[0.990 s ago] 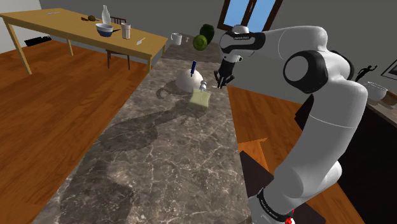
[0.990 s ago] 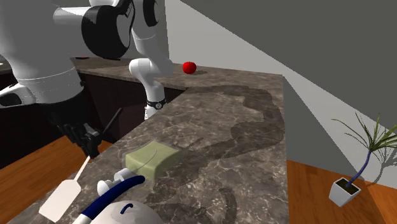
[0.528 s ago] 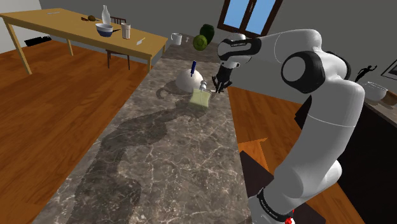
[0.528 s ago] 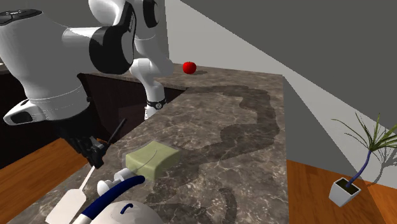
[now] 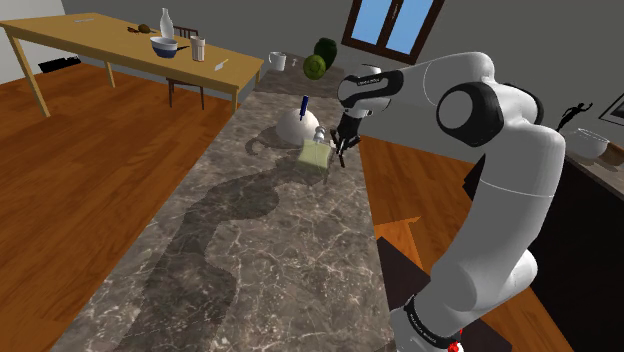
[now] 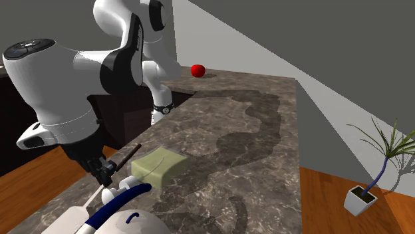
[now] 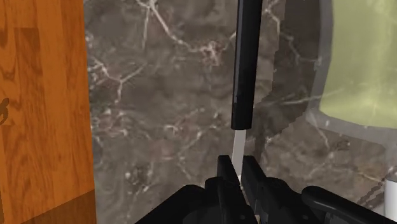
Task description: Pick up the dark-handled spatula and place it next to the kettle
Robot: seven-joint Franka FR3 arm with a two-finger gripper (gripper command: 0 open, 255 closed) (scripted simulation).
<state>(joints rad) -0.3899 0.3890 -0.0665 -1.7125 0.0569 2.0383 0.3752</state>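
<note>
Dark stone counter (image 5: 250, 250), glossy and veined with white, edged by orange plank floor (image 7: 38, 95). Black pincer (image 7: 240, 170) closed tight on the spatula (image 7: 244, 63), clasping its thin pale shank just short of the straight, matte black handle, which juts ahead of the fingertips at a slant; flat white blade hanging below and behind the pincer. Just beside the pincer, a soft-edged yellow-green block (image 6: 158, 164); near the pincer too, just beside that block, the rounded white kettle (image 6: 133, 221) with curved blue handle. Small lettering on the white arm (image 5: 420, 75), too small to read.
</note>
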